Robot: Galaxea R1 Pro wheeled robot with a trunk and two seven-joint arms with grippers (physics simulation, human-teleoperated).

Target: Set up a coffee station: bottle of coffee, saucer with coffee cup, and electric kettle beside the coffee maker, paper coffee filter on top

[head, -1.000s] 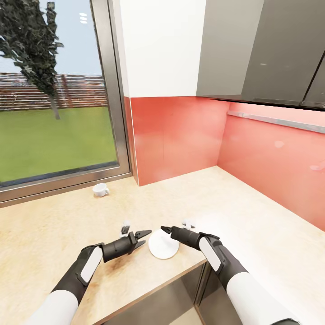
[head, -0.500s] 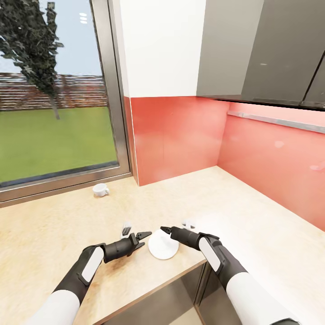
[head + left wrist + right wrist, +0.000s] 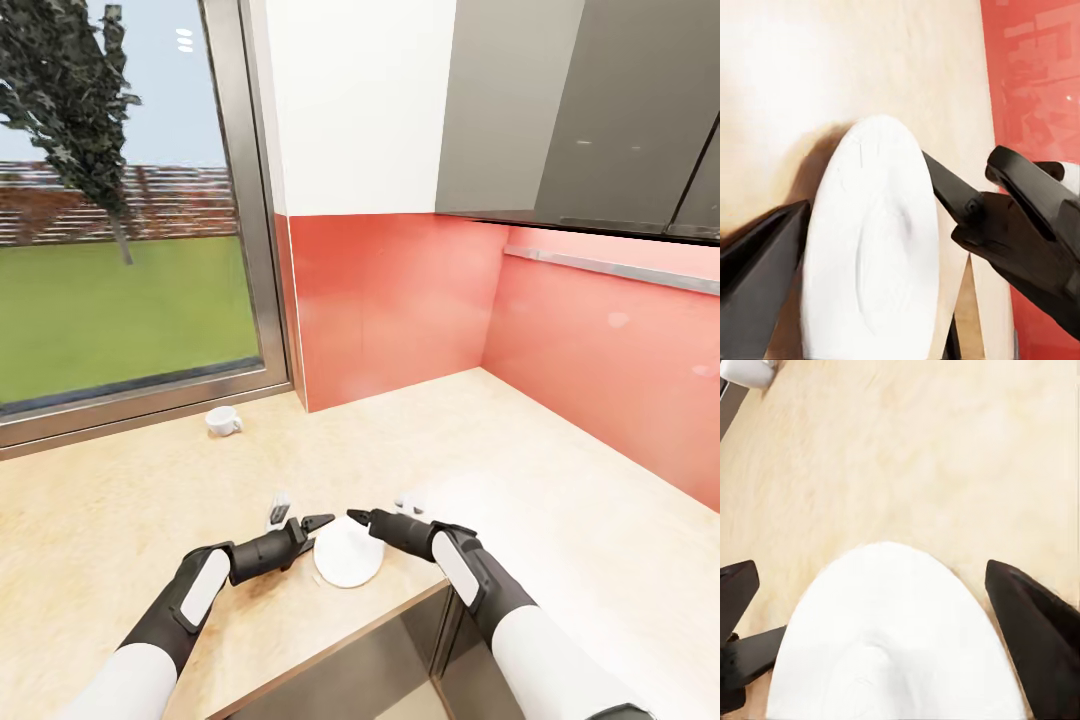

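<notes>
A white saucer (image 3: 346, 558) lies on the light wood countertop (image 3: 520, 470) close to its front edge. My left gripper (image 3: 308, 535) is open at the saucer's left rim, its fingers spread on either side of the saucer (image 3: 870, 262). My right gripper (image 3: 362, 522) reaches in from the right, also open, fingers wide apart over the saucer (image 3: 892, 645). Whether either touches it I cannot tell. The white coffee cup (image 3: 222, 421) stands farther back by the window. The coffee maker, bottle of coffee, kitchen shelf, paper coffee filter and electric kettle are out of view.
A large window (image 3: 120, 250) with a steel frame borders the counter at the left. A red backsplash (image 3: 400, 300) wraps the corner, with dark wall cabinets (image 3: 620, 110) above at the right. The counter's front edge (image 3: 400, 598) drops off just before the saucer.
The right gripper and the saucer have shifted a little to the left, closer to the left gripper. The left arm has barely moved.
</notes>
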